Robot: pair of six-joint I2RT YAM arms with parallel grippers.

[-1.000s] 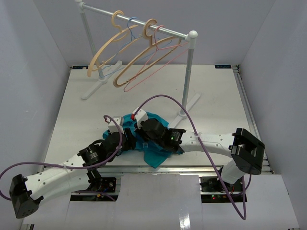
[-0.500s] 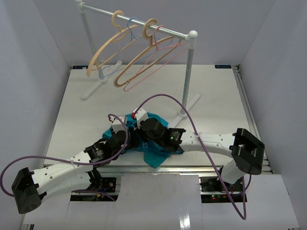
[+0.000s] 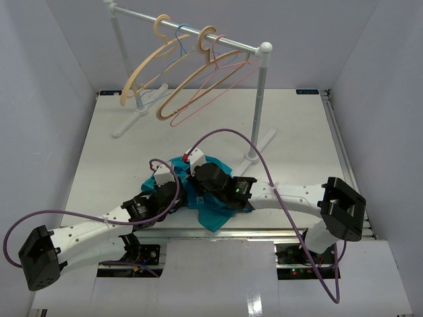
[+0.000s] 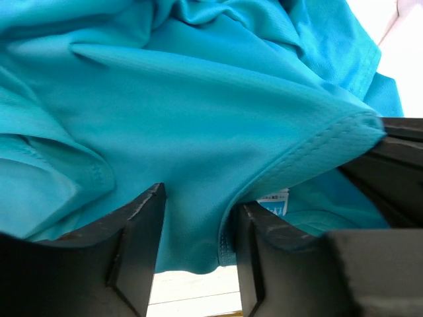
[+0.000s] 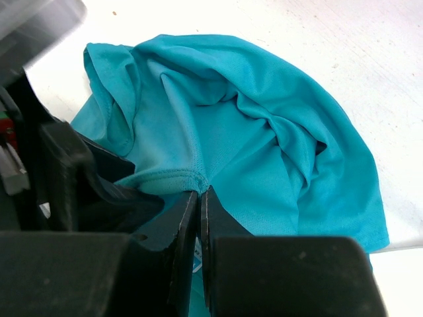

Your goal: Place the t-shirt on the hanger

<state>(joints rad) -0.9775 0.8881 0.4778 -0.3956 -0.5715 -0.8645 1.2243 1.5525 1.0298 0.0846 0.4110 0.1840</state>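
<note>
One pink hanger [image 3: 213, 97], overhead view only; right claw [image 5: 200, 193] pinching t-shirt [image 5: 264, 152].

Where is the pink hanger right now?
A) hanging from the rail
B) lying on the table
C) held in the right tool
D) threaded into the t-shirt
A: the pink hanger hangs by its hook from the rail, far from the t-shirt lying on the table.

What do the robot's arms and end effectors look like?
The left arm and right arm have white links, black joints and purple cables. The left end effector and right end effector have flat, angular black fingers. A green light marks the right wrist.
</note>
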